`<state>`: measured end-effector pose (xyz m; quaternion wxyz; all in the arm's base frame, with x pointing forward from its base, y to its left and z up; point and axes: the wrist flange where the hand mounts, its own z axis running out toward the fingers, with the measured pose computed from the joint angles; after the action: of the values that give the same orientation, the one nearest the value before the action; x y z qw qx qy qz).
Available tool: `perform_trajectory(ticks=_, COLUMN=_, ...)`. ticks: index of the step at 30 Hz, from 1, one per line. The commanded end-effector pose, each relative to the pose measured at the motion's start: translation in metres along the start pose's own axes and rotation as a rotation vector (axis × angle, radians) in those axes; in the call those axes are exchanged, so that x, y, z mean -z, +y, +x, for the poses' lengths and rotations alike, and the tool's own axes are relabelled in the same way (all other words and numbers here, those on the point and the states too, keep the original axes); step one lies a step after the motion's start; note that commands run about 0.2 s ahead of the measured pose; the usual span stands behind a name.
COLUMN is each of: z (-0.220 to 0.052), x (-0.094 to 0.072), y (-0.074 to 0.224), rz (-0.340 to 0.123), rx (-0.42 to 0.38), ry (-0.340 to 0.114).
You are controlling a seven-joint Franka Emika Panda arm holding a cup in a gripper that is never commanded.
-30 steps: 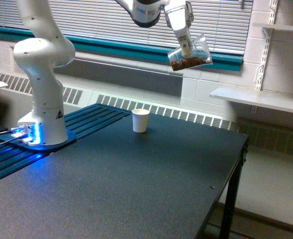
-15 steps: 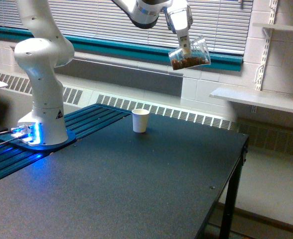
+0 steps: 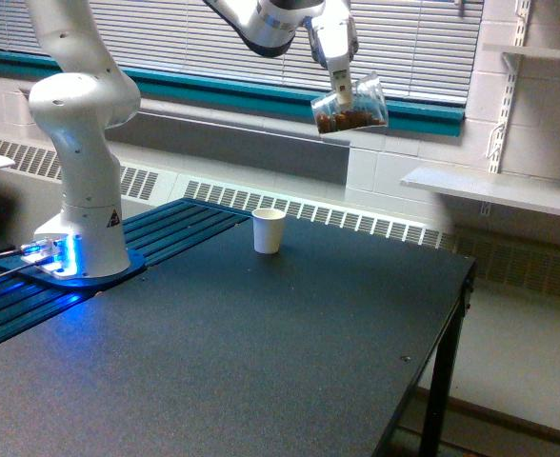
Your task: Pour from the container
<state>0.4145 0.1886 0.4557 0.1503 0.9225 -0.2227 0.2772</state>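
The gripper (image 3: 340,96) clamped the tilted cup (image 3: 350,108) of brown bits, at one o'clock from the paper cup (image 3: 269,230).

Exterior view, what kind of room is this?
Probably a lab or classroom workspace: a robot arm base bolted by a black table, painted block walls, window blinds, and a baseboard radiator.
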Motion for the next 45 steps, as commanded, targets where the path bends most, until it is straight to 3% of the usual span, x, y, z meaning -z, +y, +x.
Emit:
perform_trajectory(ticks=1, z=-0.019, x=0.007, y=-0.002, rz=0.002, rx=-0.024, ry=0.007)
perform_trajectory(ticks=5, z=-0.025, x=0.010, y=-0.001, rz=-0.015, rx=-0.025, ry=0.019)
perform_trajectory(ticks=8, z=-0.034, x=0.012, y=-0.004, rz=0.005, rx=-0.034, ry=0.012)
perform_trajectory(ticks=12, z=-0.041, x=0.015, y=-0.005, rz=-0.002, rx=-0.030, ry=0.021)
perform_trajectory(ticks=15, z=-0.051, x=0.015, y=-0.012, rz=0.015, rx=-0.019, ry=0.011)
perform_trajectory(ticks=26, z=-0.077, x=0.019, y=-0.036, rz=0.008, rx=0.026, ry=0.006)
perform_trajectory(ticks=36, z=-0.112, x=0.015, y=-0.049, rz=0.022, rx=0.033, ry=-0.029)
perform_trajectory(ticks=45, z=-0.132, x=0.025, y=-0.057, rz=0.021, rx=0.071, ry=-0.033)
